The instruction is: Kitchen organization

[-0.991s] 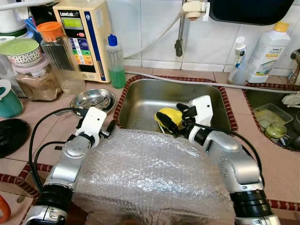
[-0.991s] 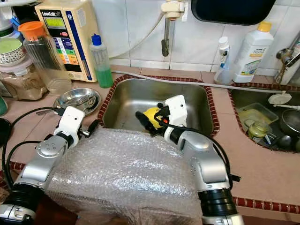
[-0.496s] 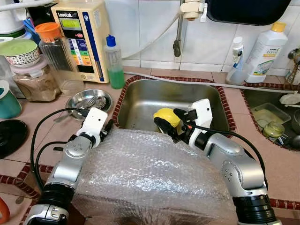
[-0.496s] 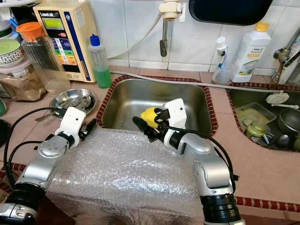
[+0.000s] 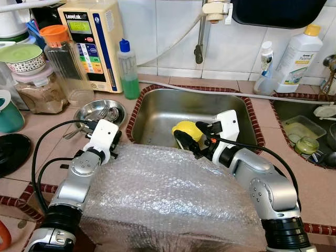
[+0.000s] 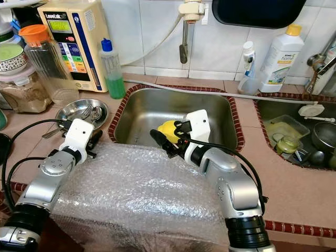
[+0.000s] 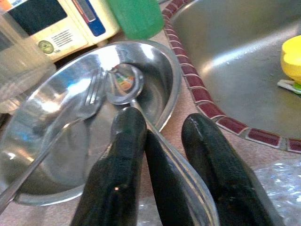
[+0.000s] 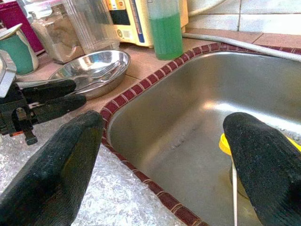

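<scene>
A steel bowl point(image 5: 125, 109) sits on the counter left of the sink point(image 5: 163, 107), holding a spoon point(image 7: 123, 84) and a fork point(image 7: 89, 101). My left gripper point(image 7: 162, 120) is at the bowl's near rim, open, with the spoon's handle running between its fingers point(image 7: 122, 155). Over the sink's front edge my right gripper point(image 8: 162, 125) stands wide open. A yellow object point(image 5: 185, 128) lies in the sink just beyond one of its fingertips point(image 8: 258, 150). Bubble wrap point(image 5: 168, 194) covers my front between both arms.
A green soap bottle point(image 5: 129, 71), a cream water machine point(image 5: 92, 42) and jars point(image 5: 63, 58) line the back left. A teal mug point(image 5: 8, 110) and black lid point(image 5: 10, 152) sit far left. White bottles point(image 5: 296, 58) and a second sink with dishes point(image 5: 304, 134) lie right.
My left gripper is open around the spoon handle. The right gripper stays open over the sink.
</scene>
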Robot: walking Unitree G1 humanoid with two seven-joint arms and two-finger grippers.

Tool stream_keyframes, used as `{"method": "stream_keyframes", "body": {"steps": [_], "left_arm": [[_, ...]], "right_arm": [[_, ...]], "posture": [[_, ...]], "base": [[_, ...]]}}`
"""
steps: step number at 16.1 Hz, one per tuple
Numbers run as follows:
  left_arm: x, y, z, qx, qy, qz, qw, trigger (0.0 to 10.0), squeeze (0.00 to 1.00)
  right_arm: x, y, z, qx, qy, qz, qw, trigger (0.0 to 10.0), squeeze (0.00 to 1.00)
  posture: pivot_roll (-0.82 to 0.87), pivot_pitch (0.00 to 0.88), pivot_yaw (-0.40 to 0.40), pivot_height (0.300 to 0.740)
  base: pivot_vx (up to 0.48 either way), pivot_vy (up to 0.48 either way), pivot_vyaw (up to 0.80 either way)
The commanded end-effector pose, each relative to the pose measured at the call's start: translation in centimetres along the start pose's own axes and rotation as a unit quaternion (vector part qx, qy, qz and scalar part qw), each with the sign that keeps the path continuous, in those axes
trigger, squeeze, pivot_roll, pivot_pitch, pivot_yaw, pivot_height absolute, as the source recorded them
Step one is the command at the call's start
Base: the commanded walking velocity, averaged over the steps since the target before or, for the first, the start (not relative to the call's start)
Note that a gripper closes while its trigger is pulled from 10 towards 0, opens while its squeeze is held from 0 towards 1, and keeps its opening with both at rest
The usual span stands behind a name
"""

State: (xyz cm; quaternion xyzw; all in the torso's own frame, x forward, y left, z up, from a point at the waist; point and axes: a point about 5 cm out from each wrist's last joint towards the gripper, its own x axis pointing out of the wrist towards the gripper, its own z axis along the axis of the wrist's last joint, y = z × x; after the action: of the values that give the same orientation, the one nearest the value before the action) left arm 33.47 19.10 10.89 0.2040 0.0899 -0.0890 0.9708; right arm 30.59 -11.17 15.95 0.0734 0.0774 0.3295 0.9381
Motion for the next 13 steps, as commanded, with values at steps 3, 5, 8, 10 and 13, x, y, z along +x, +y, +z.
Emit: {"method": "stream_keyframes", "body": {"steps": [3, 5, 8, 10, 13], "left_arm": [[0.0, 1.1, 0.5, 0.01, -0.01, 0.034, 0.999, 0.0, 0.0], [-0.2, 2.0, 0.8, 0.02, -0.015, 0.073, 0.997, 0.0, 0.0], [-0.6, 2.5, 0.3, 0.024, -0.006, 0.095, 0.995, 0.0, 0.0], [-0.7, 2.7, 0.7, 0.015, -0.024, 0.106, 0.994, 0.0, 0.0], [-0.7, 2.6, 1.9, 0.015, -0.06, 0.113, 0.992, 0.0, 0.0]], "right_arm": [[0.1, -0.1, 1.1, -0.008, -0.016, -0.001, 1.0, 10.0, 0.0], [0.1, -0.2, 1.2, -0.008, -0.019, -0.003, 1.0, 10.0, 0.0], [0.2, -0.5, 1.2, -0.007, -0.019, -0.008, 1.0, 10.0, 0.0], [0.2, -0.5, 1.0, -0.009, -0.015, -0.006, 1.0, 10.0, 0.0], [0.3, -0.5, 1.0, -0.009, -0.015, -0.006, 1.0, 10.0, 0.0]], "posture": [[0.07, 0.0, 0.03, 0.74], [0.07, 0.0, 0.031, 0.74], [0.07, 0.0, 0.031, 0.74], [0.07, 0.0, 0.028, 0.74], [0.08, 0.0, 0.027, 0.74]], "base": [[0.0, 0.0, 0.0], [0.0, 0.0, 0.0], [0.0, 0.0, 0.0], [0.0, 0.0, 0.0], [0.0, 0.0, 0.0]]}}
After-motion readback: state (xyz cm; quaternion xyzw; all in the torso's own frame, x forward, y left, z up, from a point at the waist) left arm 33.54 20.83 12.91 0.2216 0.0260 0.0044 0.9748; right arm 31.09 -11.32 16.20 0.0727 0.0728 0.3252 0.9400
